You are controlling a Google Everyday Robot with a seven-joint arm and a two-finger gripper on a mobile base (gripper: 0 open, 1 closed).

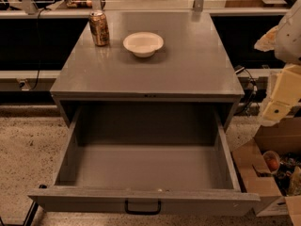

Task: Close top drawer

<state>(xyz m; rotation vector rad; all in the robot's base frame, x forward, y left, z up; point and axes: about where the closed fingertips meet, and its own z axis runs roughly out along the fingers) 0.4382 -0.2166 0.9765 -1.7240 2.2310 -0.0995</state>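
Observation:
The top drawer (146, 166) of the grey metal cabinet (150, 74) stands pulled far out toward me. Its inside is plain grey and holds nothing. Its front panel (84, 202) runs along the bottom of the view, with a small black handle (142, 207) at its centre. My gripper (278, 108) is at the right edge of the view, on the pale arm, level with the cabinet top and well to the right of the drawer. It touches nothing on the cabinet. The lower drawers are out of view.
On the cabinet top stand a drink can (99, 28) at the back left and a white bowl (143, 44) beside it. An open cardboard box (256, 166) with clutter sits on the floor right of the drawer. Cables (247, 79) hang behind at right.

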